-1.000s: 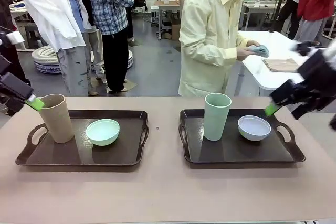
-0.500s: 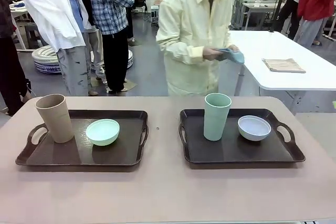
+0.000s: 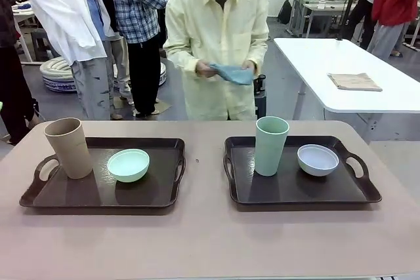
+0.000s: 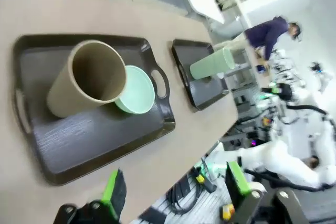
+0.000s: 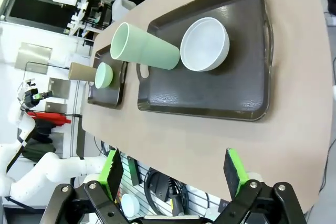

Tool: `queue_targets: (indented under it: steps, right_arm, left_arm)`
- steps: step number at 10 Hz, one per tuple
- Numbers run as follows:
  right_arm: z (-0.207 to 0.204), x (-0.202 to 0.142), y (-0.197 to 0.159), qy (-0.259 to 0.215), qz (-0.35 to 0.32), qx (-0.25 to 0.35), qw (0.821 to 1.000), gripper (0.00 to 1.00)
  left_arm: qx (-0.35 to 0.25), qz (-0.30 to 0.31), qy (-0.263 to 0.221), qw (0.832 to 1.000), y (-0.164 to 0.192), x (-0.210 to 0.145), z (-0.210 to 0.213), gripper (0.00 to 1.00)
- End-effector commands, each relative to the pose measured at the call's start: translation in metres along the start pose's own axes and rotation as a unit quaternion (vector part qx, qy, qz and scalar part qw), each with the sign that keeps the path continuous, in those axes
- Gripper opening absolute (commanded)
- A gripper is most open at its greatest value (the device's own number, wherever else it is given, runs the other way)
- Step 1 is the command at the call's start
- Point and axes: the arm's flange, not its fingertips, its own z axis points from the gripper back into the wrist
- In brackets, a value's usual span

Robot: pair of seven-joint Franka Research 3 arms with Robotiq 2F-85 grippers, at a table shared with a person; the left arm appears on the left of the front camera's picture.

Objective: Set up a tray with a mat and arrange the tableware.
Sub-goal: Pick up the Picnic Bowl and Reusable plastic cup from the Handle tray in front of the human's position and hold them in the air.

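Two dark trays sit side by side on the tan table. The left tray (image 3: 98,206) carries a tan tumbler (image 3: 69,147) and a mint bowl (image 3: 128,164). On the right tray (image 3: 302,204) stand a sage green tumbler (image 3: 270,145) and a pale bowl (image 3: 317,159). At the far edge a person holds a folded blue mat (image 3: 233,73) in both hands. My left gripper (image 4: 174,187) hangs open high beside the left tray (image 4: 94,140), empty. Equally open and empty, my right gripper (image 5: 173,173) hovers off the table's side, beside the right tray (image 5: 210,93).
A white side table (image 3: 394,96) with a flat tan piece (image 3: 354,81) stands at the back right. Several people stand behind the table's far left. Bare tabletop (image 3: 203,240) runs along the front and between the trays.
Both arms have drawn back out of the front view. The person has walked left to the middle of the far side, still holding the blue mat.
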Motion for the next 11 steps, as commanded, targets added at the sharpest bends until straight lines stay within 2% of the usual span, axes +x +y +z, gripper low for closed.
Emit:
queue_targets:
  steps: [1,11]
  right_arm:
    - [0.0056,-0.0035,-0.0028,-0.001,-0.001,-0.001,1.0,1.0]
    - [0.0056,-0.0035,-0.0028,-0.001,-0.001,-0.001,1.0,1.0]
  left_arm:
    - [-0.009,-0.002,-0.016,1.0,0.0086,-0.008,0.0173,1.0]
    - [-0.009,-0.002,-0.016,1.0,0.0086,-0.008,0.0173,1.0]
